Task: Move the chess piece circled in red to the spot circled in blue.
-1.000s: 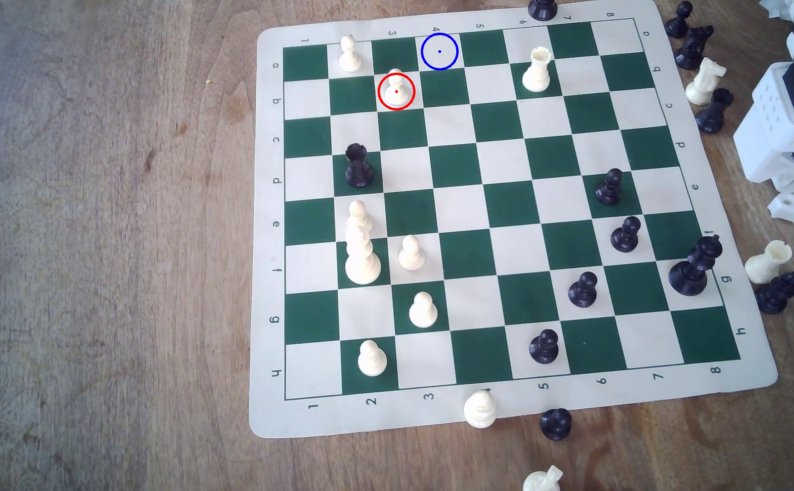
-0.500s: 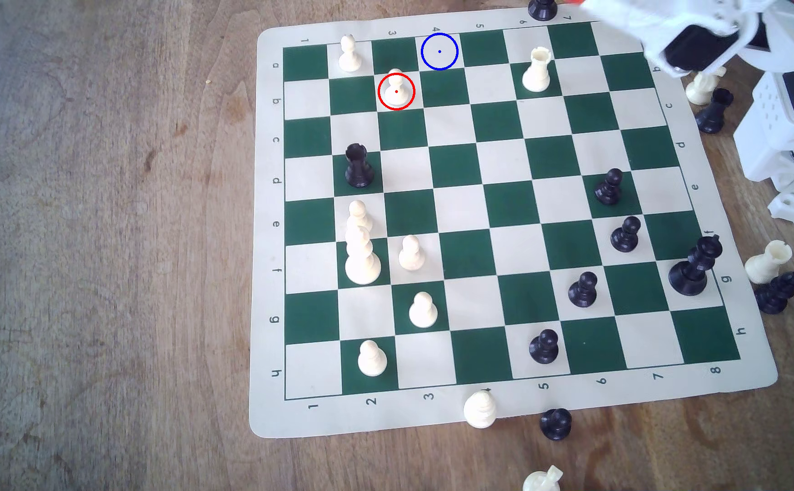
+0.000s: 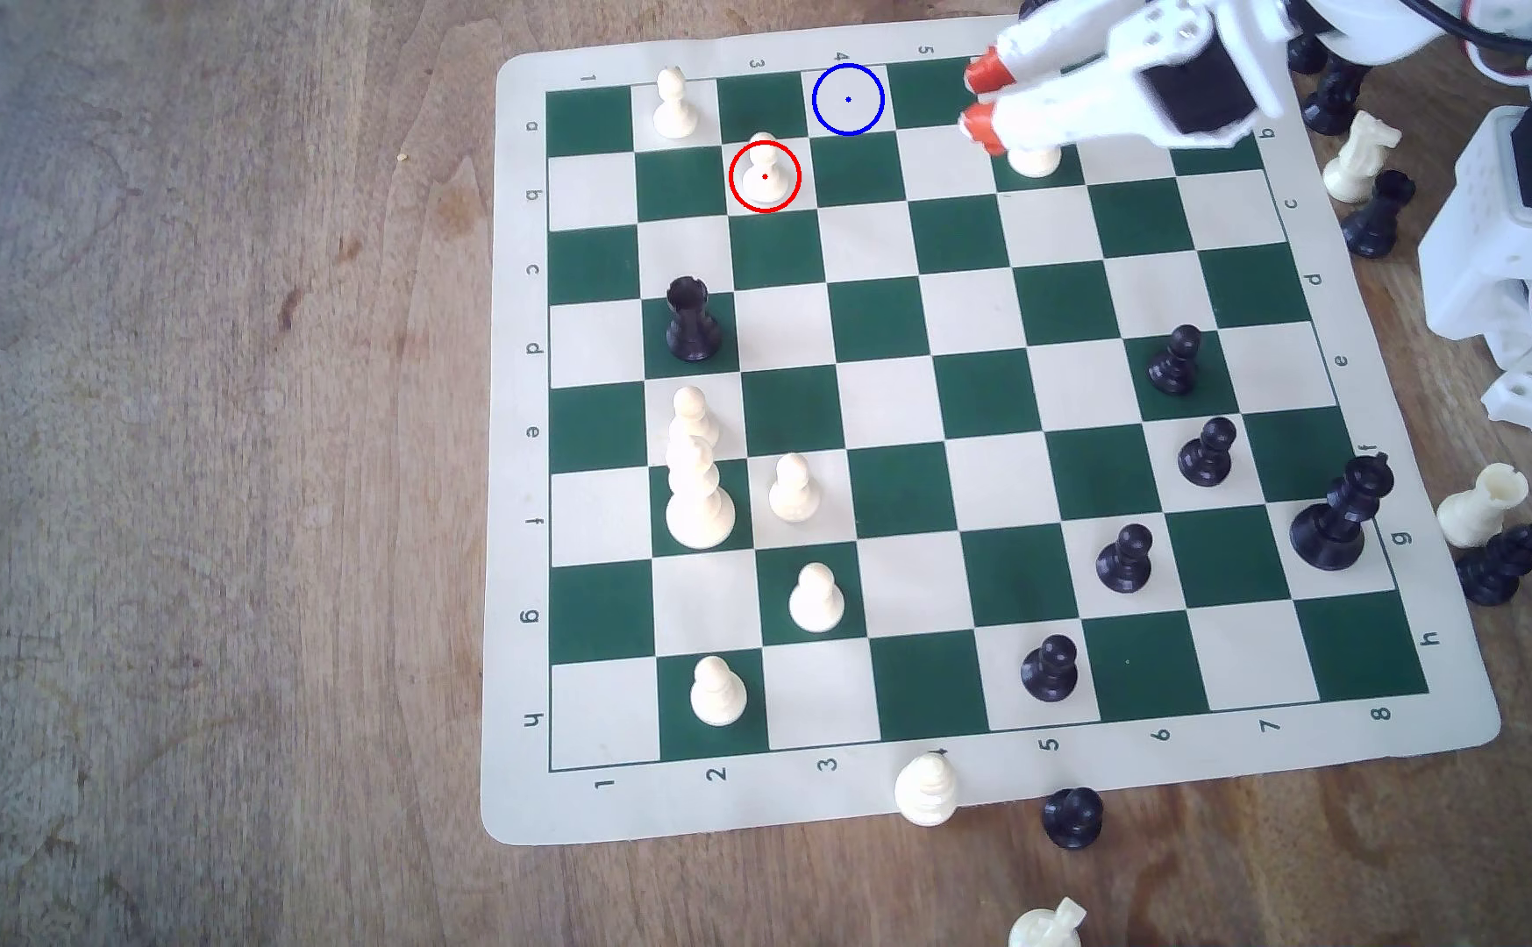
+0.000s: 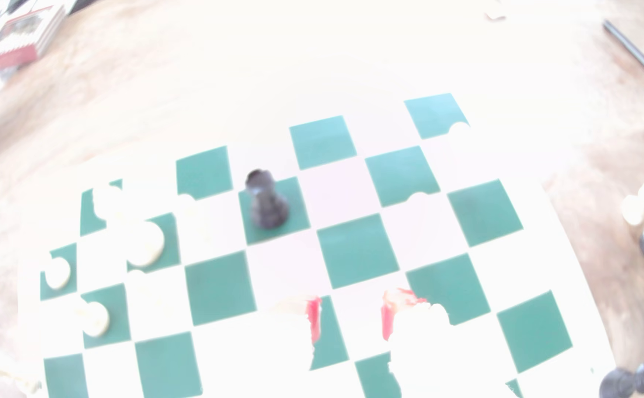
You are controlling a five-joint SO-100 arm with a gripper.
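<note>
Over the last second the arm has swung in from the exterior view's right edge, and we now see the gripper point(image 3: 979, 100) above the top rows of the chessboard point(image 3: 926, 437), partly covering the cream rook point(image 3: 1035, 162). A second ago no arm stood over the board at all. We read this as the approach step only: nothing has been grasped and the whole transfer is still ahead.

The jaws are parted with nothing between them; in both views we see 2 red-tipped fingers point(image 4: 314, 317) with bare board in the gap.

Taking the cream rook as our landmark, the chess piece point(image 3: 764, 173) stands well apart from it toward the exterior view's left, in the same row, inside the red ring and unmoved. The spot point(image 3: 848, 99) lies between the 2, 1 row farther up and diagonally next to the pawn's square; it holds no piece.

The pawn stands upright, its long axis vertical, ball head up and flared base flat on its cream square. Being round, it has no facing side, so we judge any grasp direction across the neck would serve.
</note>
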